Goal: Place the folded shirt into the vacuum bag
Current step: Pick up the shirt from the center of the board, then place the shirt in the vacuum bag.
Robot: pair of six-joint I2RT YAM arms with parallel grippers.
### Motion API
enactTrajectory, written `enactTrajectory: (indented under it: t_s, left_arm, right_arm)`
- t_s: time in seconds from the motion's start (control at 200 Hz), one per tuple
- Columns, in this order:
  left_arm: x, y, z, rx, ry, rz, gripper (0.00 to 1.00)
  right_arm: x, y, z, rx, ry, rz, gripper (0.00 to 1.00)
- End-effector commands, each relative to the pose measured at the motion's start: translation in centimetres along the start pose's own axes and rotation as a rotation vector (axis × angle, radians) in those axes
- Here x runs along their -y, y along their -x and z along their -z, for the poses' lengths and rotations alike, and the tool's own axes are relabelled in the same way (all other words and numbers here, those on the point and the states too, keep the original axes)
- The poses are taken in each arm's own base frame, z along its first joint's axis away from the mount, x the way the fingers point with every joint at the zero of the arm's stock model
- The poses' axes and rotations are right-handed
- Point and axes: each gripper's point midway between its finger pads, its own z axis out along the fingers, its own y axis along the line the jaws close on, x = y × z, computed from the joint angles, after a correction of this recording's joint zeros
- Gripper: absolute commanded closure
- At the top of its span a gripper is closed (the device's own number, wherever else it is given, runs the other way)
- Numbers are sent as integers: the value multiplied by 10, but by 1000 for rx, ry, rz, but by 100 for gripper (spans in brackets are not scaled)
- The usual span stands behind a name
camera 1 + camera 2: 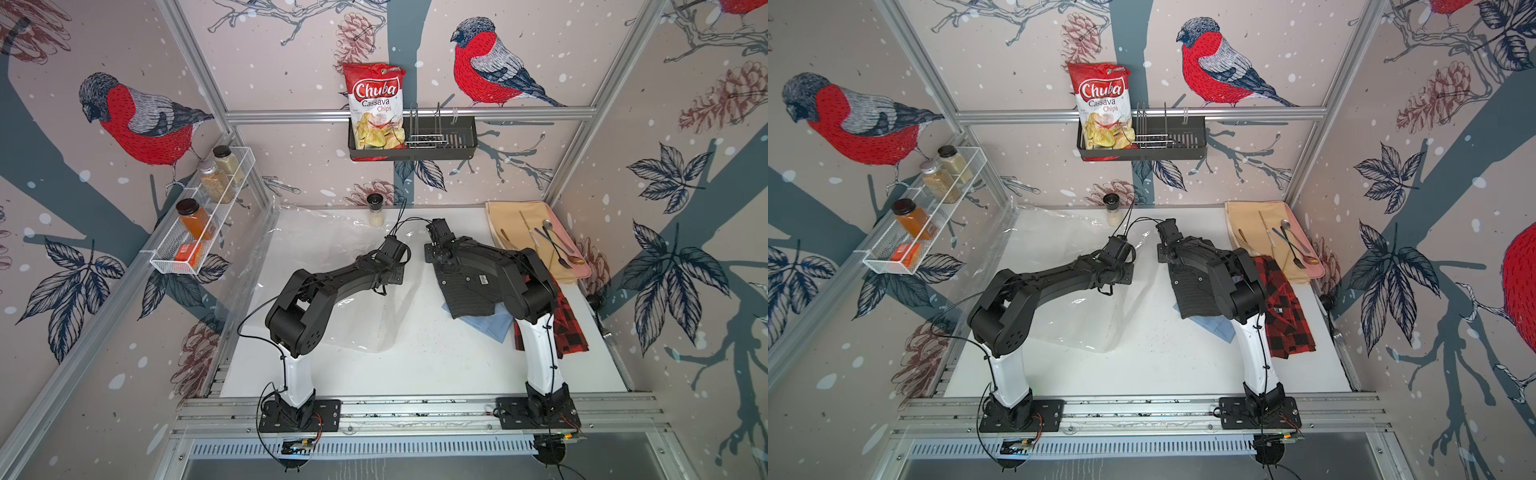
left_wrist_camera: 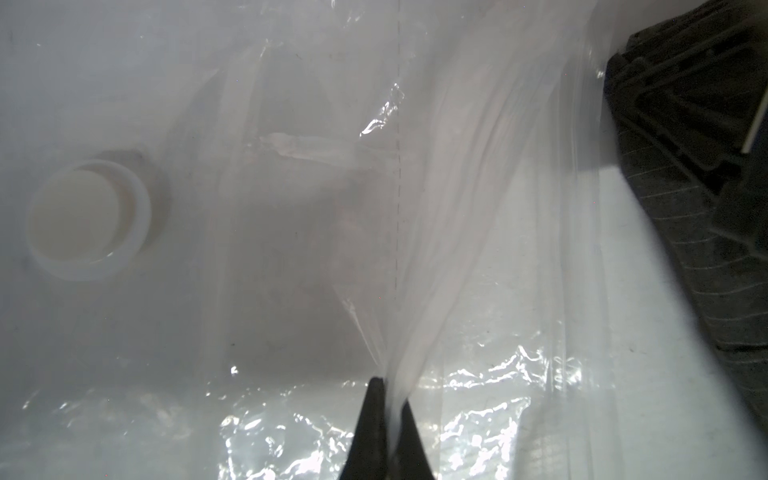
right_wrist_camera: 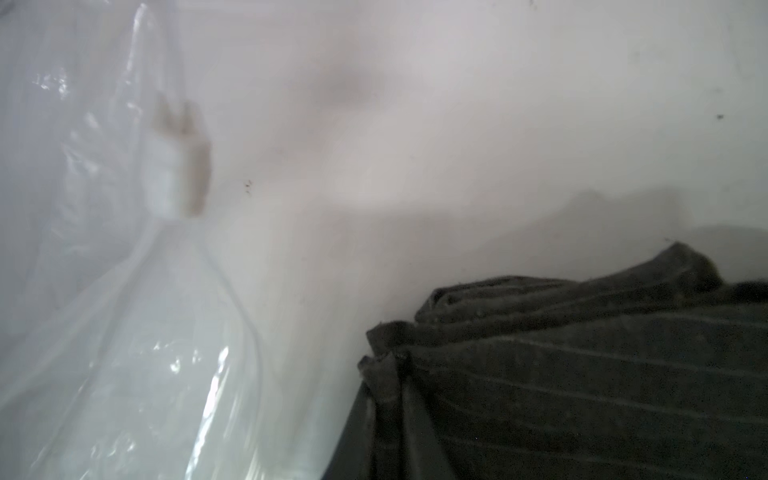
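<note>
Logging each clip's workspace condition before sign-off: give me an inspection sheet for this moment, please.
Surface: white tabletop, no spills seen.
Job's things: vacuum bag spread on the left, valve cap visible; dark striped shirt outside it, atop a light blue shirt, red plaid shirt beside.
Clutter: spice jar at the back; cutlery on a beige mat.
Grippers: left gripper shut on the bag's film; right gripper at the striped shirt's far edge, jaws closing on it.
Cables: black cables loop off both wrists.
Surroundings: wire rack of jars; basket holding a chips bag.
</note>
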Motion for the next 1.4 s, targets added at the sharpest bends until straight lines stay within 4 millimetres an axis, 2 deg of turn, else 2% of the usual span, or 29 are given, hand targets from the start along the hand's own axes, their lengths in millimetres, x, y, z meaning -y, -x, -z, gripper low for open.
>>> enactTrajectory:
  t_s: [0.0, 0.25, 0.435, 0.55, 0.695, 0.845, 0.976, 1.391]
  left_arm:
    - [8, 3, 0, 4, -31, 6, 100]
    - [26, 3, -4, -3, -56, -3, 100]
    - [39, 3, -6, -5, -84, -2, 100]
    - [48, 5, -6, -6, -107, -7, 100]
    - [61, 8, -4, -3, -150, -3, 100]
    - [68, 11, -3, 2, -184, 12, 100]
    - [70, 12, -1, 11, -201, 26, 100]
    - [75, 23, 21, 80, -264, 70, 100]
  right_arm:
    - [-2, -21, 10, -96, 74, -47, 89]
    - [6, 6, 54, 9, 202, -144, 94]
    - [14, 15, 81, 74, 290, -209, 94]
    - [8, 21, 98, 105, 361, -222, 94]
    - [-11, 26, 114, 125, 461, -235, 94]
    - [-30, 24, 117, 119, 526, -248, 96]
    - [-41, 22, 109, 97, 571, -279, 97]
    - [-56, 16, 81, 41, 660, -369, 98]
